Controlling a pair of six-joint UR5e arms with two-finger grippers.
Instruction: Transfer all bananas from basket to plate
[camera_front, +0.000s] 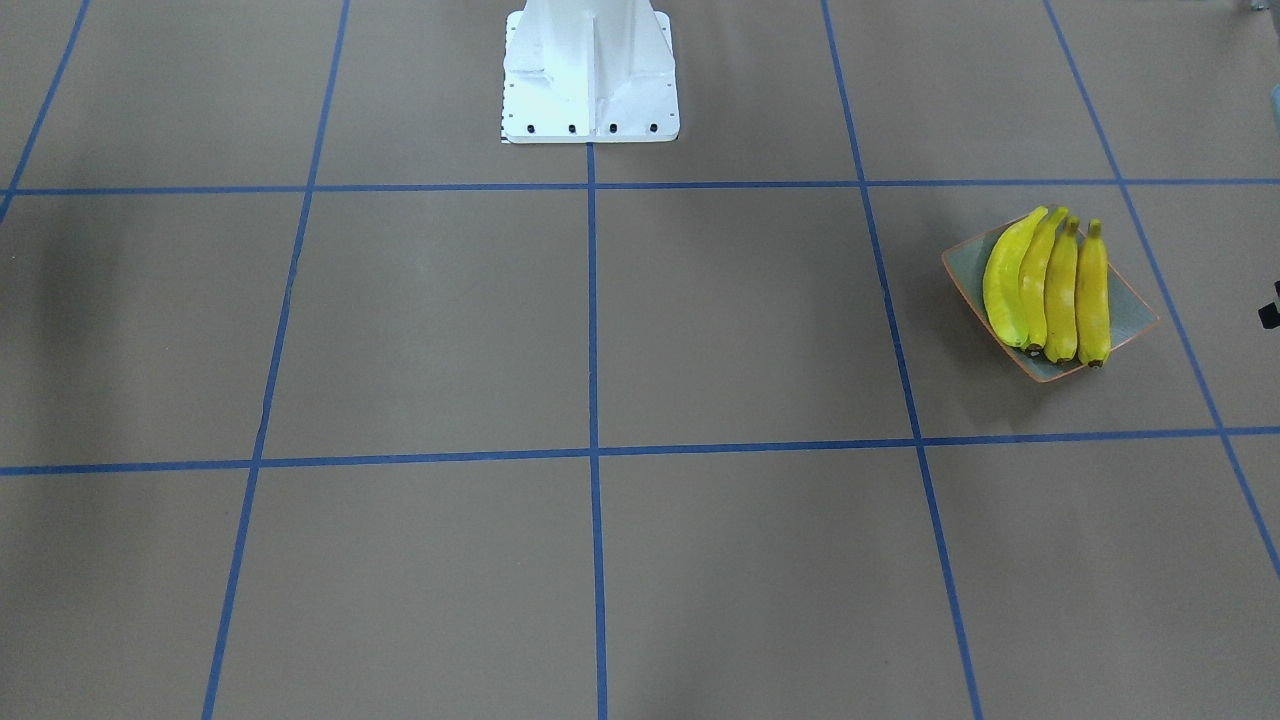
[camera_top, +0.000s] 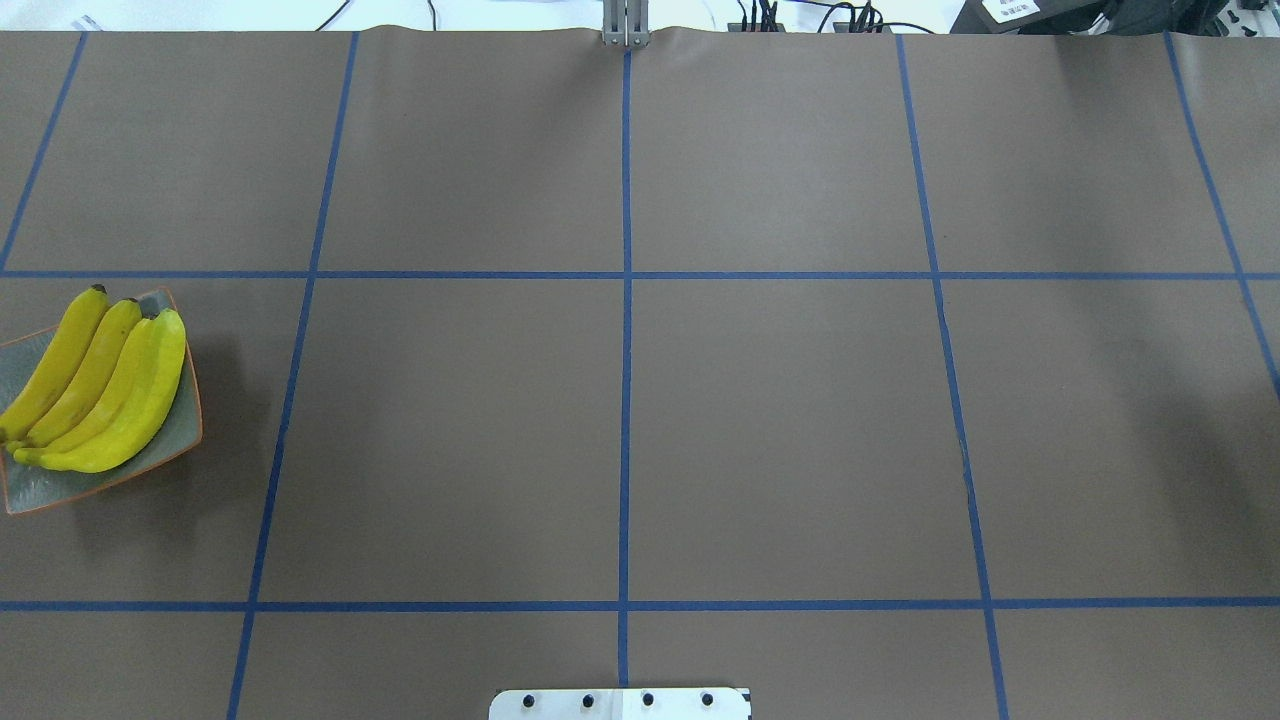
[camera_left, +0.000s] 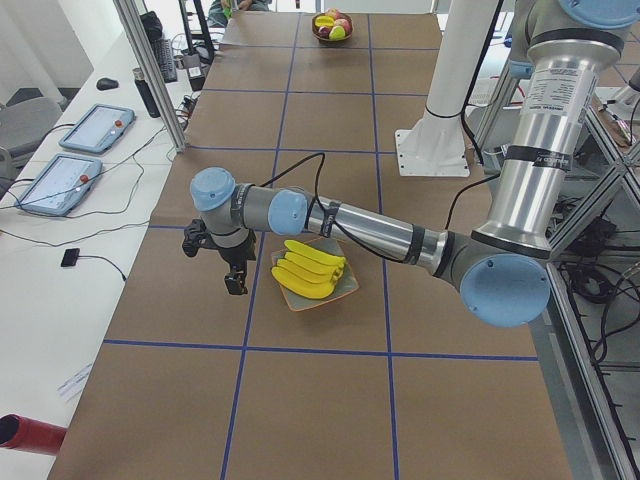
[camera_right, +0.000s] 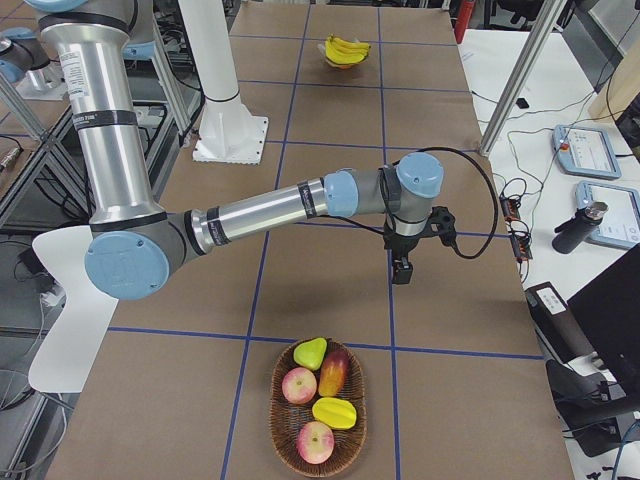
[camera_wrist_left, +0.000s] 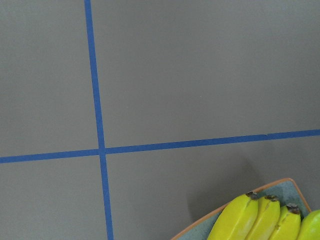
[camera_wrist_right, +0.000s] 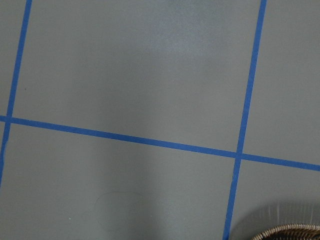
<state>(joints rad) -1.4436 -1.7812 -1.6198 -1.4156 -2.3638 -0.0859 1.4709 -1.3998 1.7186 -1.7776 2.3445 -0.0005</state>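
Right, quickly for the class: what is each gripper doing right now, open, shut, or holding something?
Left gripper: open or shut cannot be told; only a side view shows it.
Right gripper: open or shut cannot be told; only a side view shows it.

I can read no words and no numbers anywhere here. A white label (camera_top: 1010, 8) lies past the far edge of my worktop (camera_top: 780, 420), but its print is too small for me to read. 2 tablets lie on the side desk, the near tablet (camera_left: 58, 184) and the far tablet (camera_left: 97, 128), and their screens are too blurry to read.
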